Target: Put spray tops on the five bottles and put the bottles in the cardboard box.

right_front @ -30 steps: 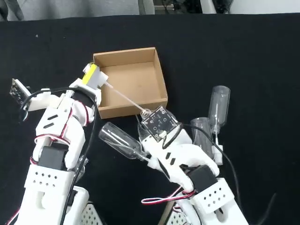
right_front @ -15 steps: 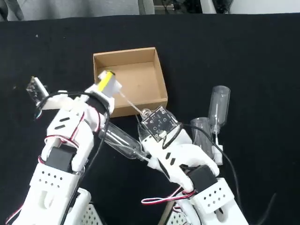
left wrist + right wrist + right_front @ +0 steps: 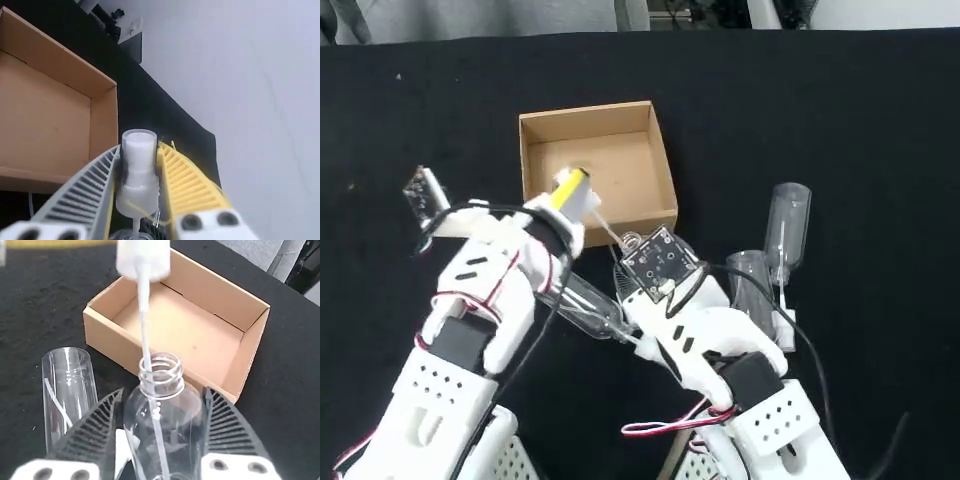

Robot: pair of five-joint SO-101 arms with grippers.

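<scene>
Bottle (image 3: 592, 306) apparently partly under left arm (image 3: 490, 290)

A black tablecloth (image 3: 860, 100) spreads across the view. Beyond its far edge at twelve o'clock sits dark equipment (image 3: 720, 12); a pale wall (image 3: 250, 75) rises behind.

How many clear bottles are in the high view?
4: one bottle in the right gripper near the cardboard box, two bottles side by side right of that arm, one between the arms. The arms may hide more.
</scene>
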